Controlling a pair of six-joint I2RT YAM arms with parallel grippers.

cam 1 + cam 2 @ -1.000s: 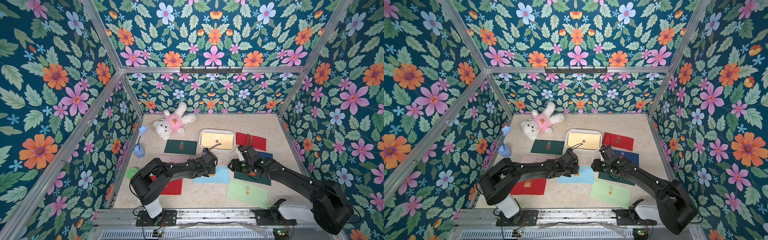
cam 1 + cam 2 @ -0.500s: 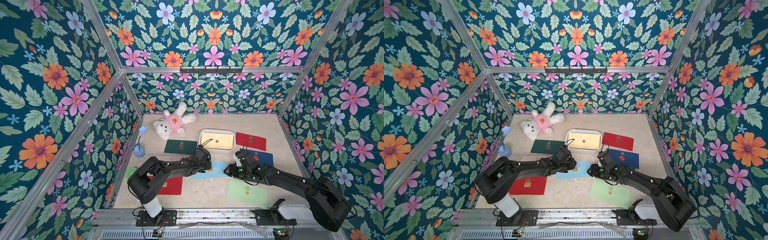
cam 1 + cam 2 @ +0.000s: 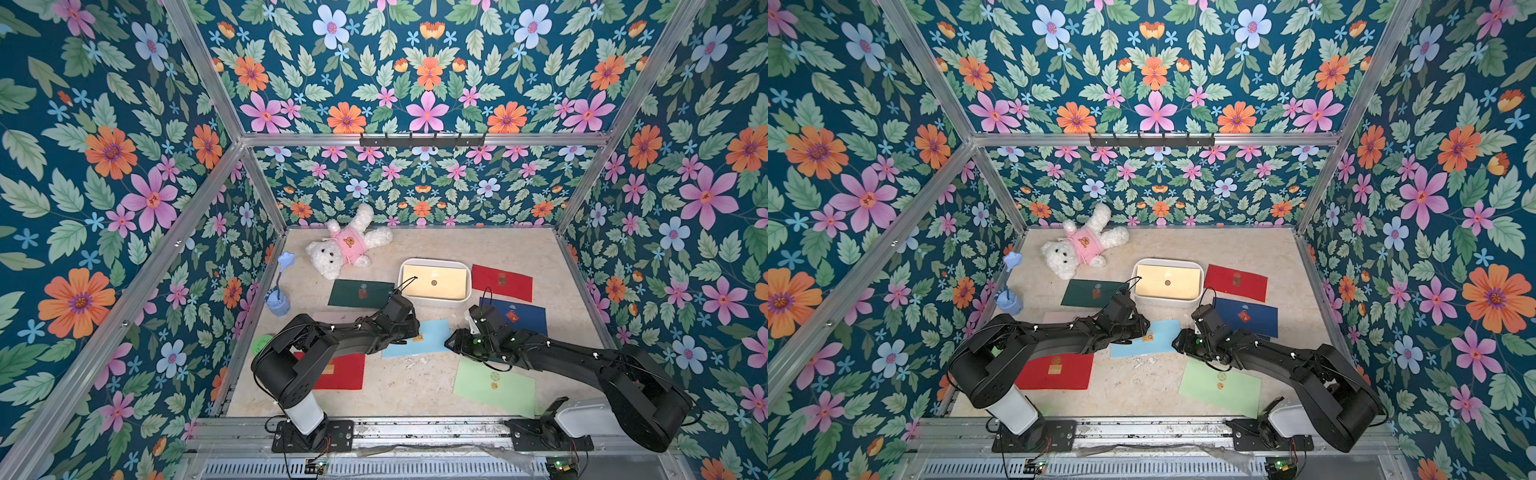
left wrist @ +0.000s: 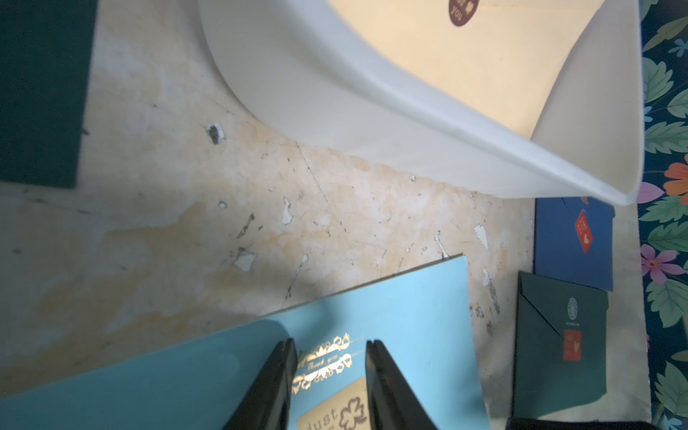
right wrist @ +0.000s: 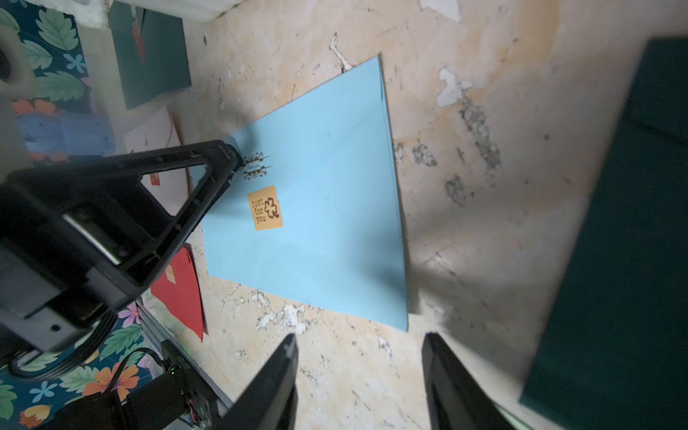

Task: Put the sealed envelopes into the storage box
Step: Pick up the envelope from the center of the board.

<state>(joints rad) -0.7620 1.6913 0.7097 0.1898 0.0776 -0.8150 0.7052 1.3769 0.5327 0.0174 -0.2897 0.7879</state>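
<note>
Near side of the storage box: light blue envelope flat, my left gripper part-open, tips on its face, holding nothing; my right gripper open, empty, alongside; pickup step, I judge, and next needs an edge raised to pinch.

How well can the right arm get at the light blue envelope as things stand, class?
Probably yes. The right gripper is open over bare table, just short of a corner of the light blue envelope, nothing between. The left gripper rests farther in on it, leaving that corner free.
</note>
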